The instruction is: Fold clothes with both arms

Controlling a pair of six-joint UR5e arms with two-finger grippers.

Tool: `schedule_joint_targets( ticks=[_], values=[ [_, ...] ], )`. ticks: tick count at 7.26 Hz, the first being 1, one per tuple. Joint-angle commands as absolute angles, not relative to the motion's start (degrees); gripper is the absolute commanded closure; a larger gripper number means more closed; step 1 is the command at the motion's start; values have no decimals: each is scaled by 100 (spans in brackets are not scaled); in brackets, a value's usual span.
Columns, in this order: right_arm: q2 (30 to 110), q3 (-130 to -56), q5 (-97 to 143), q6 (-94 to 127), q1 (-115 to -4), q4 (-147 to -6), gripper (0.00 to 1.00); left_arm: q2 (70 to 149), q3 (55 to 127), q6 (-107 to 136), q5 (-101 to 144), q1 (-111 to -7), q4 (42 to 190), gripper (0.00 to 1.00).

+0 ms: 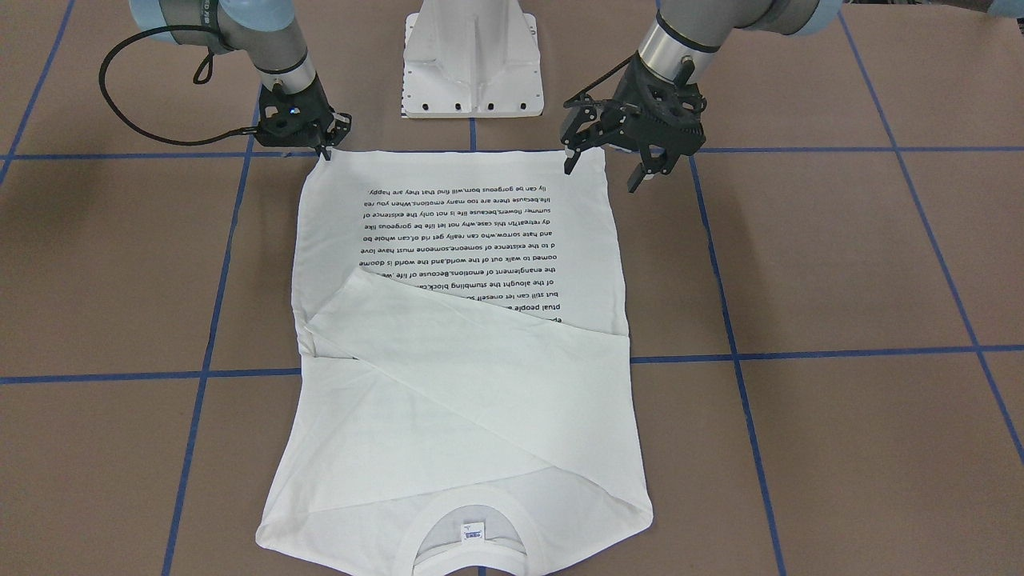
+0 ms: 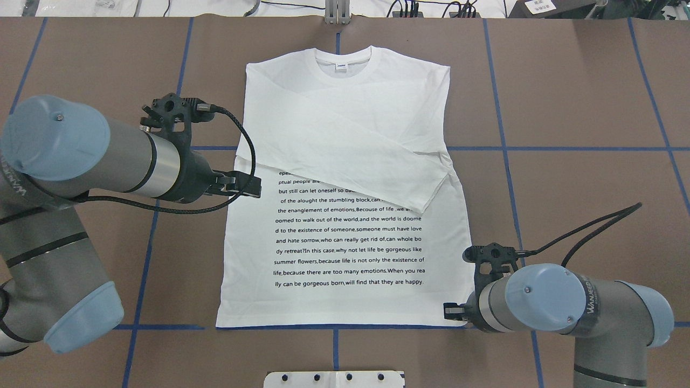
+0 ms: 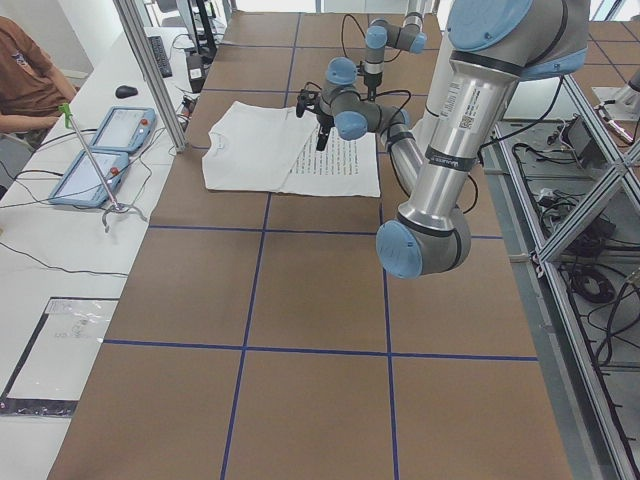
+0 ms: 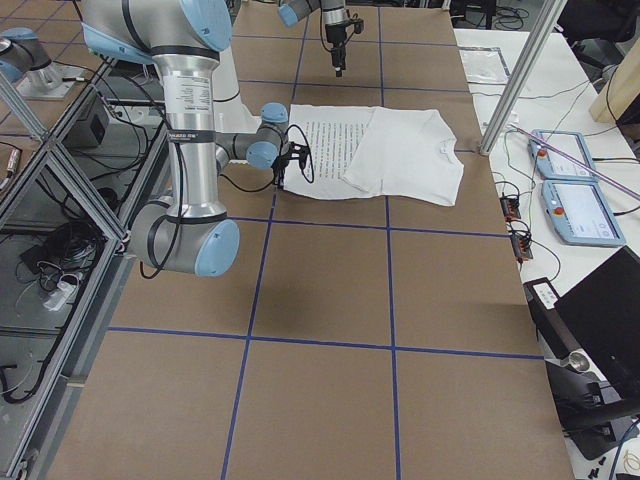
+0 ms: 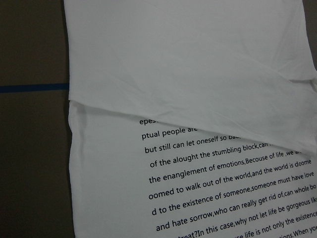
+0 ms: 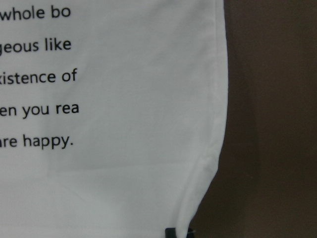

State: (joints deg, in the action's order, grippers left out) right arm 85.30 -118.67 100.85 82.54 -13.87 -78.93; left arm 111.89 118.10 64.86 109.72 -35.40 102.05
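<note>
The white long-sleeved T-shirt (image 2: 345, 237) lies flat, printed side up, collar (image 2: 342, 62) away from the robot. One sleeve (image 2: 366, 161) is folded diagonally across the chest. My right gripper (image 2: 452, 311) is down at the hem's right corner, shut on the cloth; in its wrist view one black fingertip (image 6: 177, 233) sits on the corner seam. My left gripper (image 1: 602, 176) hangs open above the table, holding nothing. From overhead the left gripper (image 2: 249, 186) shows beside the shirt's left edge. Its wrist view shows the shirt (image 5: 198, 124) and taped table, no fingers.
The white pedestal base (image 1: 472, 64) stands just behind the hem. Blue tape lines (image 2: 566, 148) grid the brown table. At the far side, beyond the table edge, lie two tablets (image 3: 105, 150), a thin stand (image 3: 95, 170), and a seated person (image 3: 30, 75).
</note>
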Motion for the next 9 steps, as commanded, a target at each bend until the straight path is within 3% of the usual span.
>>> schedule_joint_targets(
  ticks=[1, 5, 9],
  values=[
    [8525, -11979, 10029, 8288, -1389, -7893, 100, 11101, 11795, 6530, 10977, -3525, 10204, 0],
    [8438, -12058, 9967, 8578, -1380, -7893, 100, 9891, 11848, 7198, 10942, -2964, 10266, 0],
    [8438, -12182, 9967, 8578, -1450, -7893, 100, 9914, 11734, 8762, 10434, -1584, 10318, 0]
  ],
)
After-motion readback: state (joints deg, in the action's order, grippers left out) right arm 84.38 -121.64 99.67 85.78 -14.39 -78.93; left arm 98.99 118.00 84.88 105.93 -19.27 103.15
